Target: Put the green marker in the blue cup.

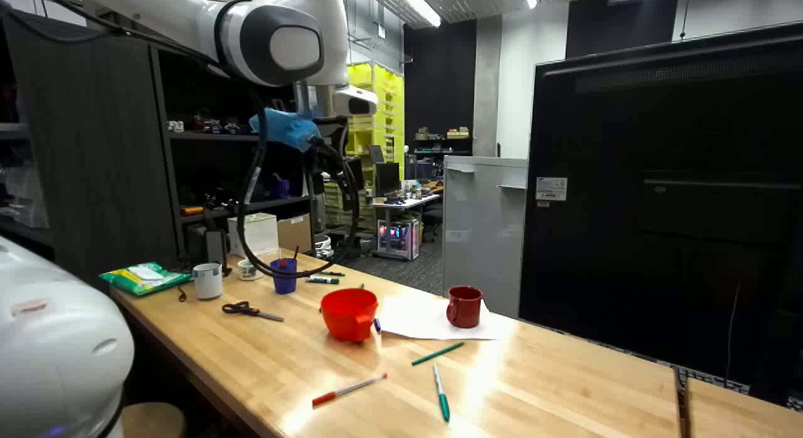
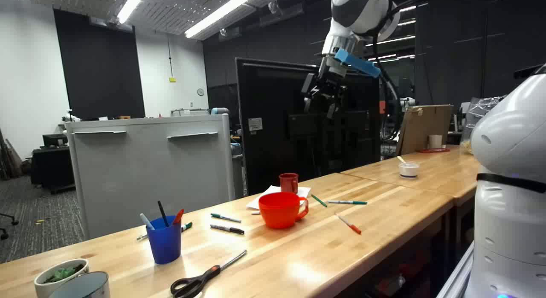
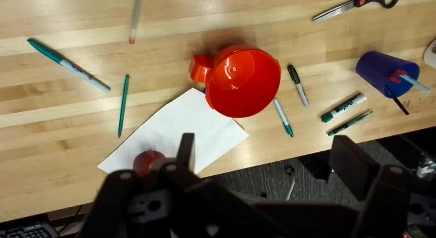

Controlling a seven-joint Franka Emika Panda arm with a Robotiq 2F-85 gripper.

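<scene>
Nearest the wrist camera: gripper (image 3: 265, 146), released, jaws spread wide, well above the table (image 3: 68, 169). Its fingers show clearly in an exterior view (image 2: 330, 111).

Green marker (image 3: 123, 106) lies on the table, between a green-capped pen (image 3: 68, 64) and the paper (image 3: 190, 115), touching neither.

Blue cup (image 3: 381, 72) upright, well apart, past the red bowl (image 3: 243, 81). An exterior view resolves its contents best: black pen (image 2: 162, 212), red item (image 2: 178, 217), pale pen (image 2: 146, 221).

Seen in a single exterior view each: green packet (image 1: 144, 278); white tub (image 2: 408, 170).

Lettering: "EXPO" on a whiteboard marker (image 3: 344, 107), readable in wrist view alone. Black panel (image 1: 627, 237) bears a label (image 1: 551, 189) in both exterior views; print too small.
</scene>
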